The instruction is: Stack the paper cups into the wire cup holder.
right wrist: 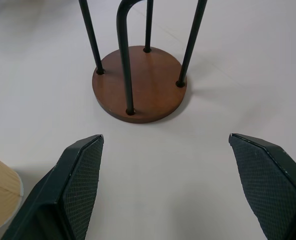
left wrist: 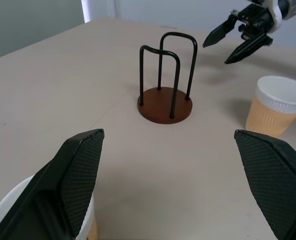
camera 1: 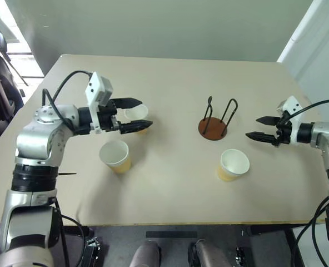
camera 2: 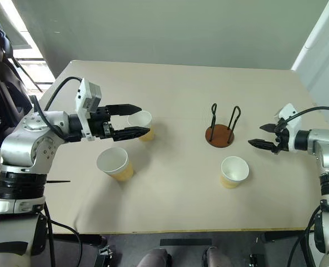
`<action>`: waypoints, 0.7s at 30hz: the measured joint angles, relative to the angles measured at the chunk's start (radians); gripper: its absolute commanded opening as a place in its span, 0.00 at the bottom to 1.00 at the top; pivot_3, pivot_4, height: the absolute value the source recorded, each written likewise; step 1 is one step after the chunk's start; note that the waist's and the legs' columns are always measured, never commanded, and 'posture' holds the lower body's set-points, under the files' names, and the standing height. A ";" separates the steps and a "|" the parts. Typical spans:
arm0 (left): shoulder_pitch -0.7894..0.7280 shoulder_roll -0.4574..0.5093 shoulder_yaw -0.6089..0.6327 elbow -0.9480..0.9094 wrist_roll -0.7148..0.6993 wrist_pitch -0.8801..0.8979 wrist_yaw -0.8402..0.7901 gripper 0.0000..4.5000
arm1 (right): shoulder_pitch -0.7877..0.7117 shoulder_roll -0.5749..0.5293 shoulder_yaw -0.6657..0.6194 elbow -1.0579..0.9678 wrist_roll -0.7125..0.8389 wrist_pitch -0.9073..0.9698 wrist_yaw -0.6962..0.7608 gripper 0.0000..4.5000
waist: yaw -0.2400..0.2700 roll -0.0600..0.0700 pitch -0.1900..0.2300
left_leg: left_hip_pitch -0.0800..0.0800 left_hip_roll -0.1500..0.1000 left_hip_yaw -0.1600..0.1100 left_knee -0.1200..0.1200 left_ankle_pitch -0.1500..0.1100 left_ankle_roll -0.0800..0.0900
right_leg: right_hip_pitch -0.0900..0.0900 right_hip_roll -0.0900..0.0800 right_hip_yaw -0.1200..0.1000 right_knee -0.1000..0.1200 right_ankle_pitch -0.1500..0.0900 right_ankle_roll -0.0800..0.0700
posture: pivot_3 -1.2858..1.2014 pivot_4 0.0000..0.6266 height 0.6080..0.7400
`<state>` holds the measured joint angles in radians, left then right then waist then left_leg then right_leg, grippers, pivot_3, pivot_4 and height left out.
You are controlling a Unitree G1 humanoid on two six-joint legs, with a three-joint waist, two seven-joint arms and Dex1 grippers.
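A pale beige surface (camera 1: 170, 183) stands against a plain grey-green wall (camera 1: 153, 25), with bright window light at the far left. From the left: the left hand (camera 1: 138, 114) hovers with its fingers spread wide, empty, a paper cup (camera 2: 141, 123) just behind them and a second cup (camera 1: 116, 156) nearer the front edge. The wire cup holder (camera 1: 214, 123) stands empty mid-surface. A third cup (camera 1: 232, 164) sits in front of it. The right hand (camera 1: 257, 127) hangs wide apart, empty, beside the holder.
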<state>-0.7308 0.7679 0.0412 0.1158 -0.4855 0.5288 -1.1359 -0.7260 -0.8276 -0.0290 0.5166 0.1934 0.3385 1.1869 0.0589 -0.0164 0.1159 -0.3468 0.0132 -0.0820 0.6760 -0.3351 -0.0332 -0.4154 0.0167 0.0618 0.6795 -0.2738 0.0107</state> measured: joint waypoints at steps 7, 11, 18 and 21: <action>0.000 -0.007 0.000 0.003 0.004 -0.008 -0.016 1.00 | 0.008 0.002 0.002 -0.042 0.009 0.044 0.004 0.90 | -0.001 0.000 0.000 | 0.000 0.000 0.000 0.000 0.000 0.000 | 0.000 0.000 0.000 0.000 0.000 0.000 | 0.52 0.24 1.00; 0.001 -0.015 0.000 0.001 0.008 -0.029 -0.014 1.00 | 0.008 0.006 0.003 -0.057 0.011 0.064 0.006 0.90 | -0.001 0.000 0.000 | 0.000 0.000 0.000 0.000 0.001 0.001 | 0.000 0.000 0.000 0.000 0.000 0.001 | 0.52 0.24 1.00; 0.017 -0.021 0.009 -0.004 0.008 -0.047 0.009 1.00 | 0.022 0.035 0.009 -0.103 0.021 0.094 0.011 0.90 | -0.003 0.000 0.000 | 0.000 0.000 0.000 0.000 0.001 0.001 | 0.000 0.000 0.000 0.000 0.000 0.001 | 0.52 0.24 1.00; 0.029 -0.021 0.021 -0.023 -0.002 -0.040 0.009 1.00 | 0.031 0.047 0.012 -0.121 0.024 0.105 0.013 0.90 | -0.003 0.000 0.000 | 0.000 0.000 0.000 0.000 0.001 0.001 | 0.000 0.000 0.000 0.000 0.000 0.001 | 0.52 0.24 1.00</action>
<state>-0.7023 0.7472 0.0620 0.0925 -0.4875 0.4886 -1.1270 -0.6954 -0.7809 -0.0168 0.3955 0.2173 0.4433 1.2002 0.0559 -0.0164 0.1159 -0.3473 0.0131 -0.0820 0.6765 -0.3345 -0.0321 -0.4155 0.0167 0.0619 0.6791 -0.2734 0.0113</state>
